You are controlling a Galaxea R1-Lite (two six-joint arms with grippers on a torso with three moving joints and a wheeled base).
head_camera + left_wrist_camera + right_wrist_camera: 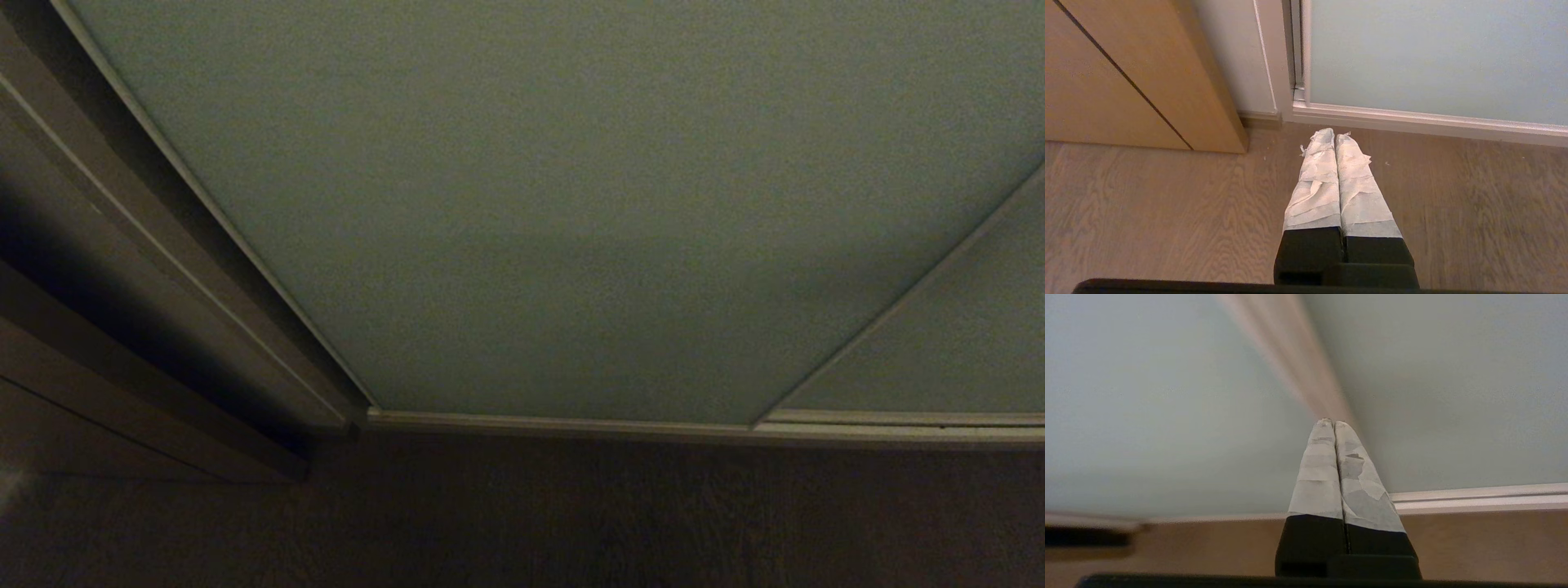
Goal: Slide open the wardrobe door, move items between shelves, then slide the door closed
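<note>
Right wrist view is showing the right gripper (1334, 424), fingers pressed together, pointing at the nearly closed wardrobe door (1147, 416) by its middle frame strip (1298, 355), so closing is nearly finished and next needs a sideways push.

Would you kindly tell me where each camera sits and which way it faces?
Head view: on the head, angled down at the sliding wardrobe door, second door panel and floor; no arm shows.
Left wrist view: behind the shut left tool, above the floor, facing the door's bottom corner and a wooden cabinet.
Right wrist view: behind the shut right tool, facing where both panels meet.
All three share the door.
</note>
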